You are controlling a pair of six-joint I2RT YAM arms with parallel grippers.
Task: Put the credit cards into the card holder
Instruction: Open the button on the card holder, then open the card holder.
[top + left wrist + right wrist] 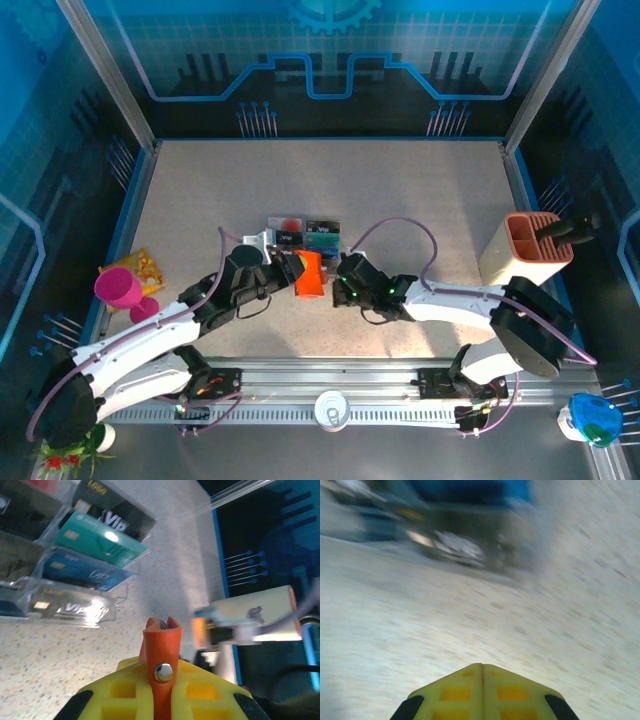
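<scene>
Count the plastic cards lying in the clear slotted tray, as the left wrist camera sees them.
4: black plastic Vip card at top, teal card below, blue card next, dark Vip card lowest. More may sit cut off at the left edge.

Speckled beige table (400,190), clear slotted tray (300,237) mid-table, beige box (520,250) right, pink goblet (125,292) left

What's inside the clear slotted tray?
From the left wrist view, the clear tray holds a black card, a teal card, a blue card and a dark front card. Each card's lower part is covered by the next; the tray's left end is cut off.
</scene>
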